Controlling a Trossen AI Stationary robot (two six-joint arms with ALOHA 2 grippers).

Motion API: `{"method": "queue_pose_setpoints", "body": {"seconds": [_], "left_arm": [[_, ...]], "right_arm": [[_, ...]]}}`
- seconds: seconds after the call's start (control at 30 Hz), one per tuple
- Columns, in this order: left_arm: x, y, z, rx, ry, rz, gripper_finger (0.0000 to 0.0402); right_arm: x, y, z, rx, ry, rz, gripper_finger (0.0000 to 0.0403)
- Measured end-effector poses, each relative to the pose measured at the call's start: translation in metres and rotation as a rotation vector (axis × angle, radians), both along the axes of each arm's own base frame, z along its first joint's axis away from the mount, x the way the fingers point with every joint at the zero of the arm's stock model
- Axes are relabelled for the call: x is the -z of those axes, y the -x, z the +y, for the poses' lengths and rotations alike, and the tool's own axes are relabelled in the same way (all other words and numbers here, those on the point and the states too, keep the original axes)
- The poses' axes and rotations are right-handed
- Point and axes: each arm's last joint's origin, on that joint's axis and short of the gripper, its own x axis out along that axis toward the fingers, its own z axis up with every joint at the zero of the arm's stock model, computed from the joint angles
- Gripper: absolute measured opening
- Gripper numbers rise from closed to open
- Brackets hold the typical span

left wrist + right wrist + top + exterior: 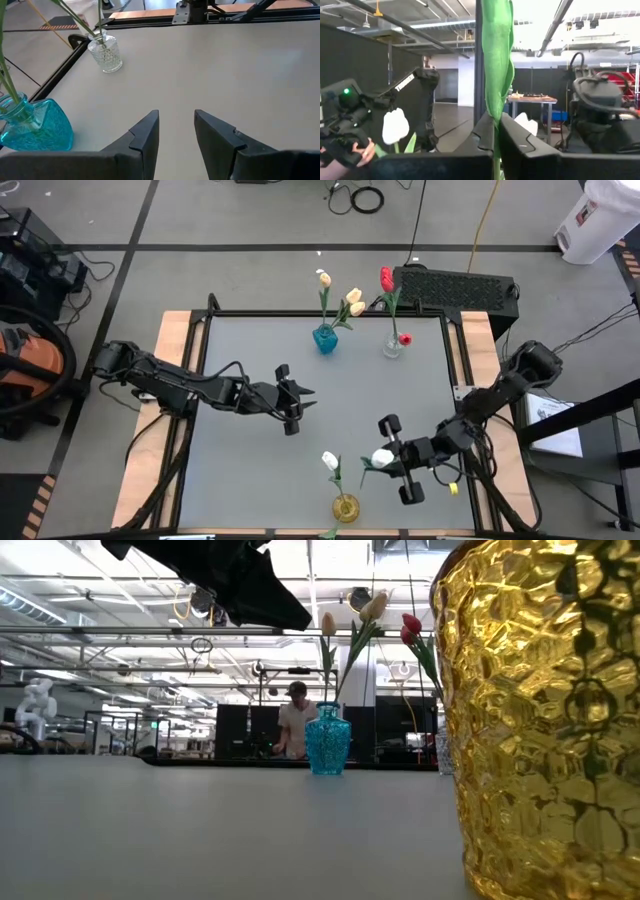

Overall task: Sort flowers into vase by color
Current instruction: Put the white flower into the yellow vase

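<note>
Right gripper (385,457), high above the desk (250,470) near its front edge, has its jaws clamped on the green stem of a white tulip (382,457), just beside the gold vase (345,507), which already carries another white tulip (330,461). Left gripper (297,409) hangs above mid-desk, jaws parted and holding nothing. Along the far edge, cream-yellow tulips (352,301) stand in the blue vase (325,338), and red tulips (387,279) in the clear glass vase (393,348).
</note>
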Motion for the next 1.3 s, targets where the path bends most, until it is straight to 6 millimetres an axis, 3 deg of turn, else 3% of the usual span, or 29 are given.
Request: {"method": "queue_pose_setpoints", "body": {"seconds": [0.17,0.6,0.87,1.3], "left_arm": [[0.000,0.000,0.000,0.000,0.001,-0.003,0.0132],[-0.001,0.000,0.000,0.000,0.002,-0.006,0.0132],[0.000,0.000,0.000,0.000,0.001,-0.004,0.0132],[-0.001,0.000,0.000,0.000,0.002,-0.005,0.0132]], "right_arm": [[0.007,-0.006,0.012,-0.022,-0.009,-0.010,0.0000],[-0.001,-0.034,0.038,-0.026,0.022,-0.007,0.0000],[0.011,-0.041,0.043,-0.041,0.002,0.032,0.0000],[0.015,-0.042,0.044,-0.041,0.018,0.052,0.0000]]}}
